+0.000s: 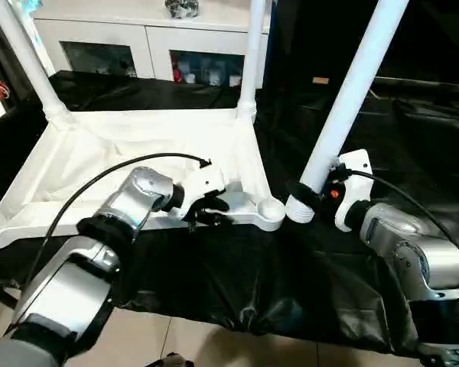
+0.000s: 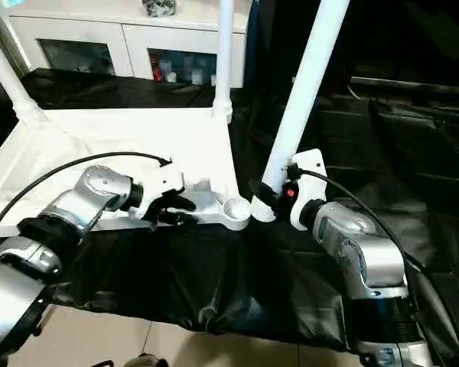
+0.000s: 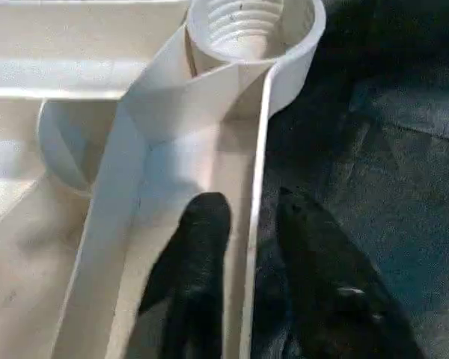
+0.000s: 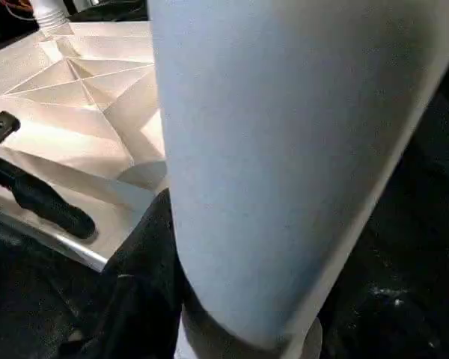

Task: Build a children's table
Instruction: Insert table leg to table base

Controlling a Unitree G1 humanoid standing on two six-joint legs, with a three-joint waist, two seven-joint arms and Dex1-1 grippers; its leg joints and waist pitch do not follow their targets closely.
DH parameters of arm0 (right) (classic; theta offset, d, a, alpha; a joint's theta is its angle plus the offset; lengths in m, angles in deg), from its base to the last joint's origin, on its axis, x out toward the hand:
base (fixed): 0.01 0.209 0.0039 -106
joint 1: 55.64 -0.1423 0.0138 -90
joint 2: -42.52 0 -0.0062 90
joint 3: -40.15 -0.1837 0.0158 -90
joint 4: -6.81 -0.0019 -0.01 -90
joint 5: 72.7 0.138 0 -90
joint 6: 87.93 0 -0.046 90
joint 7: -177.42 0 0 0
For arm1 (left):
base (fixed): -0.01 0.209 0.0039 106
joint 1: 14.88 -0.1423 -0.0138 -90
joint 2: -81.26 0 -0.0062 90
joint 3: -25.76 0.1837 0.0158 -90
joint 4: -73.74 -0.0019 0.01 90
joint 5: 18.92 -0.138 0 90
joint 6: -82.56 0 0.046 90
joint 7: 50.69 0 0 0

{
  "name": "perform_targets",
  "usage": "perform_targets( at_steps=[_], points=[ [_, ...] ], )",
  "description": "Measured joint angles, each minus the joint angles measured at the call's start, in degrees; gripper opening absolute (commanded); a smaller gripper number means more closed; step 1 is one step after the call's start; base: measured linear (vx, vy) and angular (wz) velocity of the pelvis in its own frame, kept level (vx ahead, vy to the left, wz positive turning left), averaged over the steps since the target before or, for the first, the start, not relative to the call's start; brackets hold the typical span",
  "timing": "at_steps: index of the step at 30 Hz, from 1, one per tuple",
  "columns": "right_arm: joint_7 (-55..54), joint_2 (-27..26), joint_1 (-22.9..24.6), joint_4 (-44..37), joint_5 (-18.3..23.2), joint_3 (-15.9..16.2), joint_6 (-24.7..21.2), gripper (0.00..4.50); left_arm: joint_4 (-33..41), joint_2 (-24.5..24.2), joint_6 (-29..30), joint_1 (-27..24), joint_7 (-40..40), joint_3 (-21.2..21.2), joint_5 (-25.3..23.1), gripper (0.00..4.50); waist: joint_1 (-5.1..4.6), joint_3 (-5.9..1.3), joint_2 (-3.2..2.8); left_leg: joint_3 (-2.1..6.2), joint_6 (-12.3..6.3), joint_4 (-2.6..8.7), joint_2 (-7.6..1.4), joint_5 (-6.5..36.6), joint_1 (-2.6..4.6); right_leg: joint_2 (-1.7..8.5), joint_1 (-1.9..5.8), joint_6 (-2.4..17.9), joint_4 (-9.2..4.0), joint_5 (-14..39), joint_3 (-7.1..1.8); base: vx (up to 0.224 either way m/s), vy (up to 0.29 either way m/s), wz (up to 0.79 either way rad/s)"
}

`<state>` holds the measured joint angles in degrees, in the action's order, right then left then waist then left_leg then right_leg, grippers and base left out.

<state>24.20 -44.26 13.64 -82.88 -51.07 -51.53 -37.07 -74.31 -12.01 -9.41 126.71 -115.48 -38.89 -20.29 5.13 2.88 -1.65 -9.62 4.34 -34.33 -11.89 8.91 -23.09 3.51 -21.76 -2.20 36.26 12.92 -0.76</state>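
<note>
Nearest, two silver forearms reach forward over the black-covered desk (image 1: 214, 283). On the left, the arm angles in from the lower corner, its wrist turned inward so the left tool (image 1: 208, 209) lies at the near rim of the upturned white tabletop (image 1: 138, 164). From the wrist camera, one black finger (image 3: 198, 247) rests inside the rim channel and the other sits outside on the black cover, so the thin rim wall stands between them; the gap is narrow, though whether they press the wall I cannot tell.

Just beside that tool, toward the robot's right, is the open corner socket (image 1: 271, 206), its threaded bore visible and unfilled.

Meanwhile the right arm comes in from the lower right corner, elbow nearly straight, wrist bent toward the middle. The right tool (image 1: 310, 195) pinches a loose white leg (image 1: 352, 92) low on its tube, just above the flared end (image 1: 298, 210). This leg tilts, its top leaning away to the right, and its flared end hangs above the black cover just beside the open socket.

Farther back, two legs (image 1: 251, 53) stand in the far corner sockets, the other (image 1: 27, 57) at the far left. Behind the desk stands a white cabinet (image 1: 138, 38) with glass doors.
</note>
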Motion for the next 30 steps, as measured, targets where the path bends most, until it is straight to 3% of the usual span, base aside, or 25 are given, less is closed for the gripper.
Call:
perform_targets(
  at_steps=[13,18,23,30],
  points=[
    [0.43,-0.01,-0.02,-0.05,-0.03,0.18,0.00,1.91,-4.12,1.41,-1.40,1.23,-2.36,-2.48,-0.11,0.11,0.01,0.00,-0.01,0.00,0.00,0.01,-0.02,0.00,0.00,0.01,0.00,0.01,-0.03,0.00,-0.01,0.000,0.000,0.00],
    [0.86,-0.15,-0.05,-0.05,-0.02,0.81,-0.01,1.91,-2.76,1.81,0.59,0.67,-2.23,-3.90,-0.47,0.01,-0.20,0.00,-0.01,-0.02,-0.02,0.02,-0.02,0.01,0.00,0.01,-0.01,0.02,-0.09,0.00,-0.07,0.000,0.000,0.00],
    [2.06,-0.46,-0.11,-0.27,0.00,2.51,-0.17,1.91,4.40,1.82,5.75,-2.95,-0.47,-4.78,0.12,0.00,-0.27,-0.04,-0.04,-0.03,-0.02,0.16,-0.04,0.01,0.04,-0.01,-0.06,0.10,-0.10,0.05,-0.04,0.000,0.000,0.00],
    [3.43,-0.68,-2.56,0.49,-1.25,5.04,0.09,1.91,23.77,3.16,18.88,-12.69,5.84,-6.56,0.59,0.00,-0.25,-0.06,0.04,-0.10,-0.05,0.17,-0.06,0.01,0.07,0.03,-0.05,0.13,-0.12,0.07,-0.10,0.000,0.000,0.00]
  ],
)
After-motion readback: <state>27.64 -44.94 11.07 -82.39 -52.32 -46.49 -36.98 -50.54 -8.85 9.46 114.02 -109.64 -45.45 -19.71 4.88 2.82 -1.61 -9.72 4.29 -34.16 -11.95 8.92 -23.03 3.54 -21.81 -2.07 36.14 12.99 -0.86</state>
